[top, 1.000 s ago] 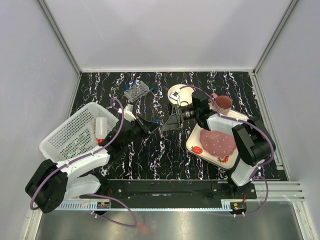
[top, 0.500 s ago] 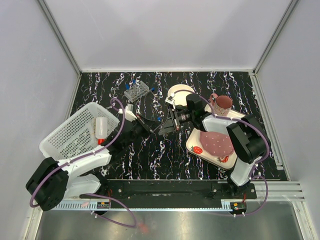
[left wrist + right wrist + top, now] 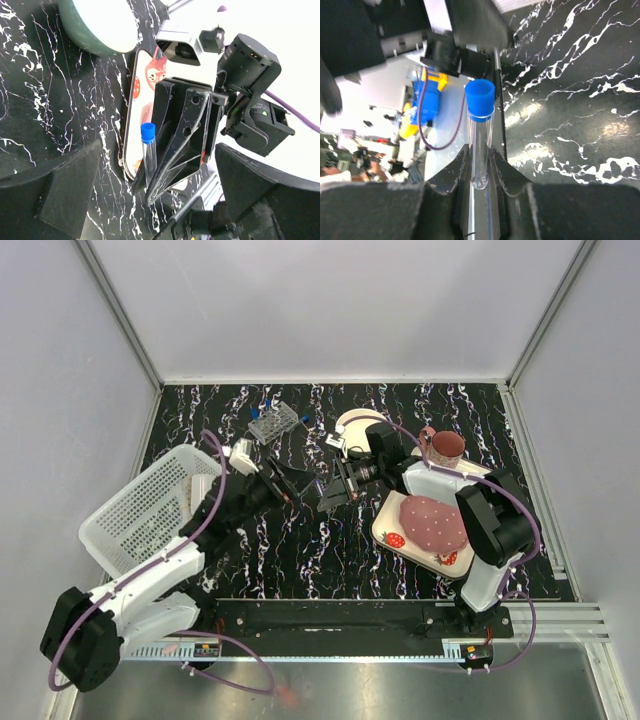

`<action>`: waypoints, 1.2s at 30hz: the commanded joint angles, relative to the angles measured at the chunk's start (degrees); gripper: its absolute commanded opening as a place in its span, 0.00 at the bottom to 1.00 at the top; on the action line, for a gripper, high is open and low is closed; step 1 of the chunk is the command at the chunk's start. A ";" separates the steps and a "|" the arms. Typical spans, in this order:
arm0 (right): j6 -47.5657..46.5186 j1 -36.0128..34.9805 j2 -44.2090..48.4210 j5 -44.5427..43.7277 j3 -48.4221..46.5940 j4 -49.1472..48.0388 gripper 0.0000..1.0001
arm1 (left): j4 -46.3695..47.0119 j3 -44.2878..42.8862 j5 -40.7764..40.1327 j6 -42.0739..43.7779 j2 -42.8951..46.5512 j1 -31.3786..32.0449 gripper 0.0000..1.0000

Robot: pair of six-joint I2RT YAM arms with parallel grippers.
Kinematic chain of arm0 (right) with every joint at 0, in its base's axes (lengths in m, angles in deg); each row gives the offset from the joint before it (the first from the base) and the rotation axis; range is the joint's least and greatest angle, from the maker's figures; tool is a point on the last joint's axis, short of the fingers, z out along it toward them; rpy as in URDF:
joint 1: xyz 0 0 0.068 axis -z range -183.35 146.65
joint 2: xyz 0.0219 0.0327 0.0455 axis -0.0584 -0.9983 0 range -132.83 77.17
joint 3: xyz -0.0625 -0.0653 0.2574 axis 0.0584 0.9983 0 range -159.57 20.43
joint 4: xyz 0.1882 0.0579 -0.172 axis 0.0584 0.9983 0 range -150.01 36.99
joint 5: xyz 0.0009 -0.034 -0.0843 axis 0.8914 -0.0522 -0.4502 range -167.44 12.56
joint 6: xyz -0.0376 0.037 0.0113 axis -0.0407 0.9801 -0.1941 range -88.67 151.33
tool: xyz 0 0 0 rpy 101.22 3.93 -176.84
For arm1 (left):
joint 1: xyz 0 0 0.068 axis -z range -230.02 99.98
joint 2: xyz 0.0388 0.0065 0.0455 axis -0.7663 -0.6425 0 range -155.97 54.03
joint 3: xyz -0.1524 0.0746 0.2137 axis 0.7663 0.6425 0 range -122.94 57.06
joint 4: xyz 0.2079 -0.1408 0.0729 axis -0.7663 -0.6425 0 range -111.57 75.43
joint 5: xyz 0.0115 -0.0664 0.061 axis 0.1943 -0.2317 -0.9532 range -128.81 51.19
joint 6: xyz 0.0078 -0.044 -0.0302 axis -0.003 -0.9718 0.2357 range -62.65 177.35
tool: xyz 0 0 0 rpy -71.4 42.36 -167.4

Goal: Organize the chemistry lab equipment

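Observation:
A thin clear tube with a blue cap [image 3: 480, 131] stands upright between my right gripper's [image 3: 480, 176] fingers, which are shut on its lower end. In the left wrist view the same tube [image 3: 148, 155] shows in the right gripper's black fingers [image 3: 182, 135]. My left gripper [image 3: 157, 197] is open, its pads wide apart on either side of the tube and not touching it. From above, both grippers meet over the middle of the table, left [image 3: 298, 487] and right [image 3: 326, 496]. A small clear tube rack [image 3: 273, 422] with blue-capped tubes sits at the back.
A white perforated basket [image 3: 140, 512] lies at the left under my left arm. A white bowl sits behind the right gripper. A pink mug [image 3: 446, 447] and a strawberry-printed plate [image 3: 392, 537] are at the right.
The right gripper came in from the bowl side and shut on the blue-capped tube. The left gripper, which was shut on it, opened and let go, and the left arm shifted slightly left.

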 commanded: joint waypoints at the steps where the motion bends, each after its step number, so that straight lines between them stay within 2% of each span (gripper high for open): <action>1: -14.95 -1.08 2.17 0.94 -4.27 11.38 0.09 | -2.84 -3.39 19.39 2.66 -1.35 -8.30 0.99; 3: -18.22 -1.60 2.70 0.59 -4.72 16.22 0.09 | -1.79 -3.74 28.68 1.52 -4.94 -11.74 0.99; 6: -25.52 -2.92 4.01 -0.81 -5.68 22.00 0.09 | -0.47 -5.49 36.62 1.60 -8.64 -12.71 0.99; 9: -31.33 -4.06 4.63 -2.92 -6.56 26.16 0.09 | 1.29 -7.08 40.67 0.90 -11.46 -12.62 0.89; 11: -33.00 -4.33 4.72 -3.19 -7.00 27.56 0.09 | 1.47 -7.95 41.31 1.07 -12.25 -12.54 0.83; 15: -34.67 -4.42 4.20 -3.54 -7.53 29.15 0.09 | 1.21 -9.01 43.32 1.42 -13.66 -12.54 0.56; 17: -35.03 -4.59 4.19 -3.54 -7.71 29.50 0.09 | 0.59 -9.10 43.68 1.51 -14.36 -12.54 0.49; 26: -35.82 -4.59 3.76 -4.07 -8.15 30.47 0.09 | -8.72 -12.61 45.35 7.31 -15.16 -12.54 0.43; 29: -35.82 -4.68 3.76 -3.90 -8.23 30.56 0.09 | -11.27 -13.76 45.26 8.89 -15.77 -12.54 0.36; 36: -35.90 -4.59 3.58 -3.81 -8.50 30.82 0.10 | -15.75 -16.22 45.44 12.23 -17.26 -11.48 0.31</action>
